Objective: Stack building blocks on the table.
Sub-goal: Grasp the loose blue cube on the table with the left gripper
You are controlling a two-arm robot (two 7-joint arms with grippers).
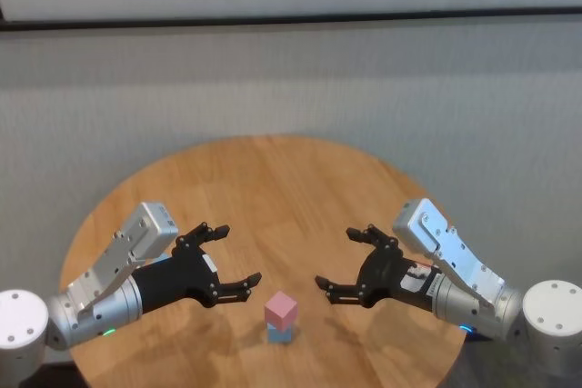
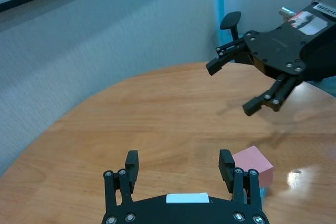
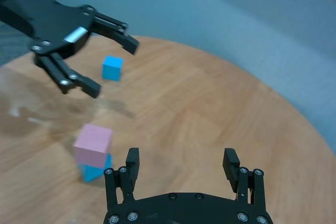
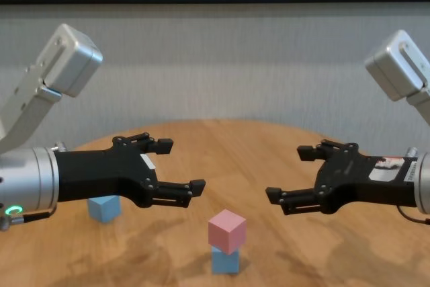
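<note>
A pale pink block [image 1: 281,309] sits on top of a light blue block [image 1: 280,333] near the front of the round wooden table [image 1: 273,188]; the pink one [image 4: 226,230] is turned slightly on the blue one [image 4: 225,260]. Another light blue block [image 4: 104,208] stands alone on the wood, partly behind my left gripper, and shows again as the lone blue block [image 3: 112,68] in the right wrist view. My left gripper [image 1: 238,254] hovers open to the left of the stack. On the other side my right gripper [image 1: 335,259] is also open, clear of the pink block [image 3: 93,144].
The table's round edge curves close behind and beside both arms. A grey wall with a dark rail runs behind the table. Bare wood [image 1: 291,179] stretches beyond the two grippers.
</note>
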